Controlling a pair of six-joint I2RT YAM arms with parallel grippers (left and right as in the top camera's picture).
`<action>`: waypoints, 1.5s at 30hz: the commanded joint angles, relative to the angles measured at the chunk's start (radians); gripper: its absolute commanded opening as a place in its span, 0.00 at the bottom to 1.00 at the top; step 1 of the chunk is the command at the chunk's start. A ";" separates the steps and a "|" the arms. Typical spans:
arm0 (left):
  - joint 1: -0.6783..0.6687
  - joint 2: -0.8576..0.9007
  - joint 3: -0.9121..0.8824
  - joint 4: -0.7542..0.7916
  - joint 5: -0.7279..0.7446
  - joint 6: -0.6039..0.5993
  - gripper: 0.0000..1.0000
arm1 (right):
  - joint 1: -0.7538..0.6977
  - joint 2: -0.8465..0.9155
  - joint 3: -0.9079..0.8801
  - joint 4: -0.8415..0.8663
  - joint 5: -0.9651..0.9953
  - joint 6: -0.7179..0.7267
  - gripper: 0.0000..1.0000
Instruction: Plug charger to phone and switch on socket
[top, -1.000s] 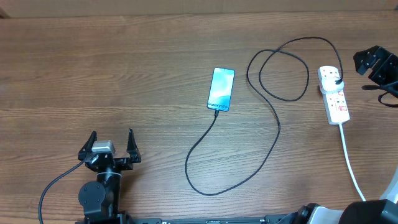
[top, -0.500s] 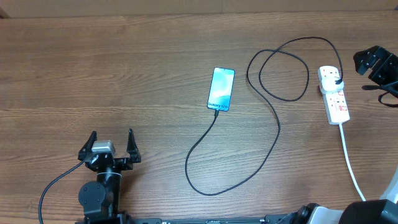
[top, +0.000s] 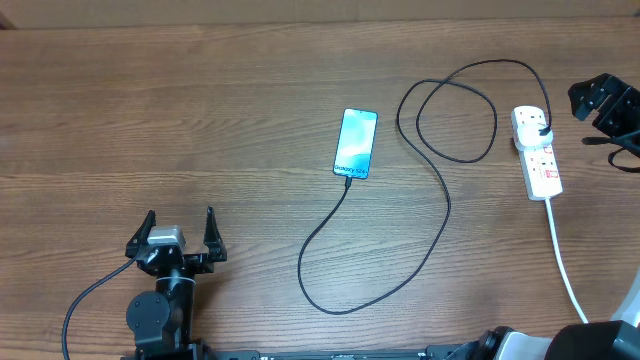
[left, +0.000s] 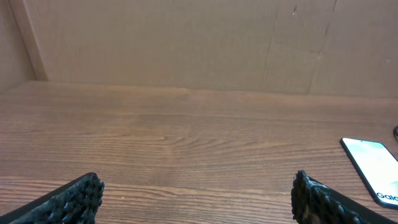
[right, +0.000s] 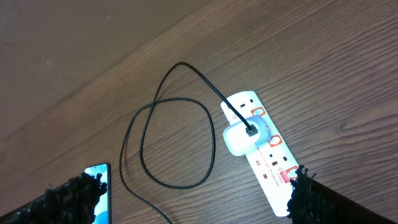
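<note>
Nothing moved | left pincer (top: 180, 213) wide open, empty | right pincer (right: 193, 193) wide open near socket (top: 537, 160) | charger (top: 446, 200) touches phone (top: 356, 141)

No visible change since the earlier overhead shots. Left gripper (top: 180, 218) hasn't shifted, jaws same wide spread. Right gripper (right: 193, 200) likewise. Phone (top: 356, 142), ahead-right of the left claw, hasn't moved. Charger (top: 440, 200) loops keep the same shape. Socket (top: 538, 155) beneath the right claw is not displaced.
</note>
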 joint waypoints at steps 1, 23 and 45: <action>0.005 -0.010 -0.004 -0.001 0.014 0.026 1.00 | 0.000 0.001 0.018 0.005 0.007 -0.001 1.00; 0.005 -0.010 -0.004 -0.001 0.014 0.026 1.00 | 0.000 -0.010 0.018 0.007 0.007 -0.001 1.00; 0.005 -0.010 -0.004 -0.001 0.014 0.026 1.00 | 0.325 -0.379 -0.634 0.873 0.019 -0.001 1.00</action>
